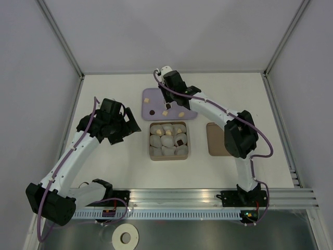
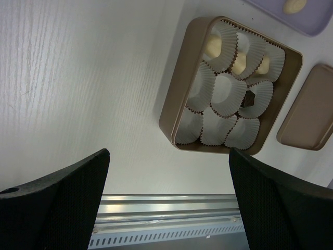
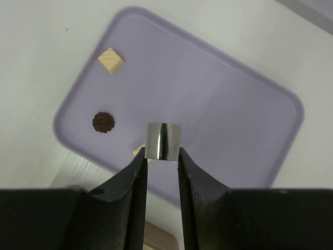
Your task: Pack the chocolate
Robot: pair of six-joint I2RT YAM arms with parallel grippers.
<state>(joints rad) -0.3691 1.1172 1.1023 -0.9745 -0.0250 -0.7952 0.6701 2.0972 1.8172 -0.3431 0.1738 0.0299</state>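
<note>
chocolate piece (image 3: pixel 163 140), small, dark, glossy and square, held at frame centre
right pincer (image 3: pixel 162 155) clamped on its flat sides, above the lilac plastic tray (image 3: pixel 218 94); left pincer (image 2: pixel 169 179) spread wide. likely light, rigid, slick and easily marked, so a gentle grip on opposite sides suits.

Tan box (image 2: pixel 174 99) of paper cups (image 2: pixel 227 94), pale chocolates (image 2: pixel 212 48) in three, lid (image 2: pixel 309 112) beside, end effector (image 2: pixel 169 153) spread wide
</note>
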